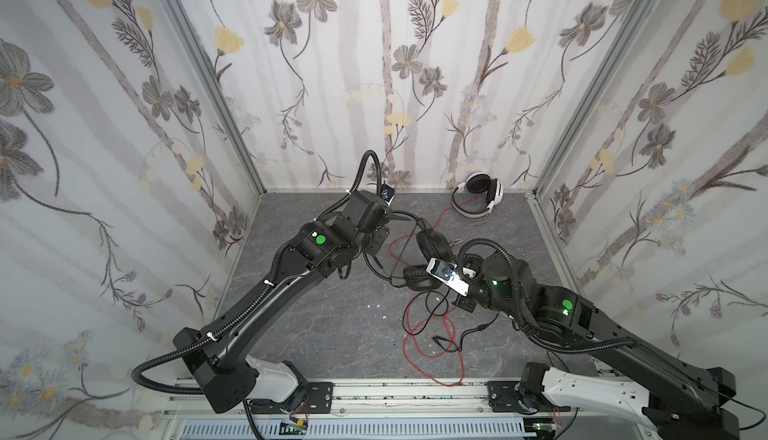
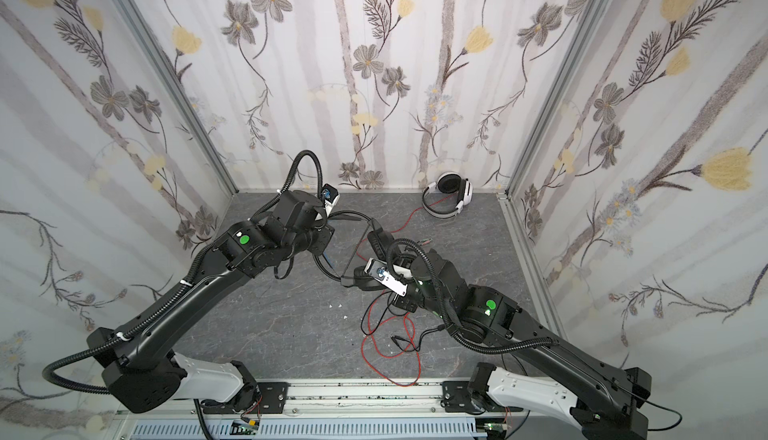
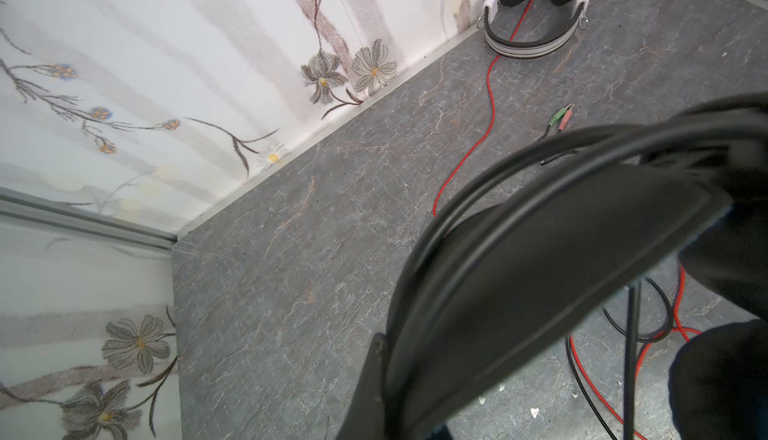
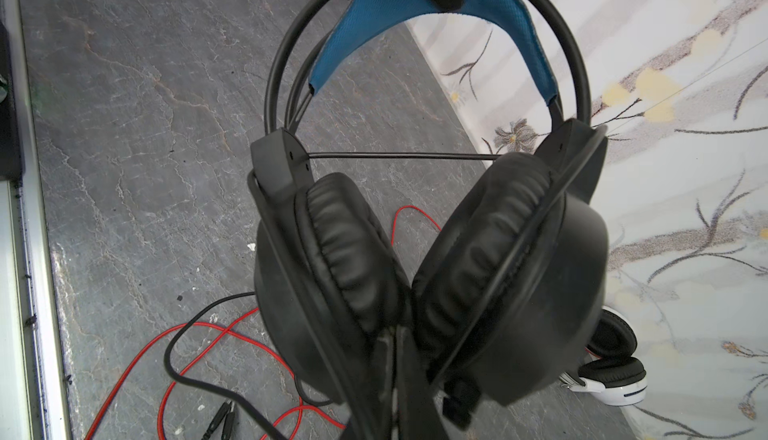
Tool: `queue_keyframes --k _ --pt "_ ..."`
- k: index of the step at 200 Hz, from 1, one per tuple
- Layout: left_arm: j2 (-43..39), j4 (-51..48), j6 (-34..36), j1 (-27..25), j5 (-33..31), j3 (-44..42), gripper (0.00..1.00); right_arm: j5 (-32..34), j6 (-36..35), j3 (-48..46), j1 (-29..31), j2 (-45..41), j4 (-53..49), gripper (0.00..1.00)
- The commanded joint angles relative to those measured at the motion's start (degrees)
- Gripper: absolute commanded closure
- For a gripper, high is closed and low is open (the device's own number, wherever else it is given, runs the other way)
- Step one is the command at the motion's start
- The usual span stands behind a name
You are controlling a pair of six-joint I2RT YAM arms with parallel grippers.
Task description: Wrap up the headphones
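The left gripper [image 1: 397, 217] is clamped on the crown of the black headset [image 1: 432, 246], and the right wrist view shows its fingers biting the blue inner band. The headset is held up between the two arms. At the opposite end the right gripper [image 4: 395, 346] has its jaws drawn together where the two ear cushions meet — what it pinches there cannot be made out. A strand of black cable [image 4: 395, 155] runs taut from cup to cup just beyond its fingertips.

Beneath the right gripper the table [image 1: 324, 325] is a dark grey, slate-look sheet with pale veins and a few white flecks. Loose loops of red cable [image 1: 415, 334] and more black cable lie tangled on it. Well beyond both grippers, against the back wall, the white headset [image 1: 478, 199] rests on its band, the red cable trailing from it — green and pink plugs [image 3: 561, 118] lie between it and the right gripper. Three walls [image 1: 374, 64] papered white with grey and yellow flowers close the cell, joined by aluminium posts [image 1: 208, 68]. Well back from both grippers, a metal rail [image 1: 415, 396] carries the arm bases
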Motion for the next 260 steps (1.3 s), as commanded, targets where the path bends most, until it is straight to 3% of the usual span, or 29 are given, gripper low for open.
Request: queue_keyframes --k 1,29,91,140,164,202,260 --pt "-0.1 -0.4 -4.7 0.1 -7.5 2.0 1.00 3.1 4.5 -1.0 0.5 -1.3 1.5 0.93" --pt "-1.7 -1.1 -7.3 0.1 -13.0 4.4 1.00 2.0 8.6 -2.2 0.5 -3.8 3.5 0.92" --pt "-0.8 -2.3 -8.7 -3.9 -18.1 19.0 1.00 -4.0 11.8 -1.4 0.4 -2.8 9.7 0.91" --pt "2.9 4.4 -10.4 -6.5 -23.6 27.3 1.00 -9.9 16.1 -1.5 0.4 -3.0 15.4 0.90" --pt "5.7 7.0 -11.2 -6.5 -21.3 33.5 1.00 -10.6 18.5 -3.8 0.4 -4.5 17.7 0.90" --pt "13.1 0.8 -15.8 -6.6 -14.9 50.0 1.00 -11.4 21.5 -7.9 -2.1 -6.9 23.0 0.87" --pt "13.6 4.3 -22.5 -6.5 -8.2 50.3 1.00 -21.2 25.2 -11.9 -16.6 -7.2 32.6 0.81"
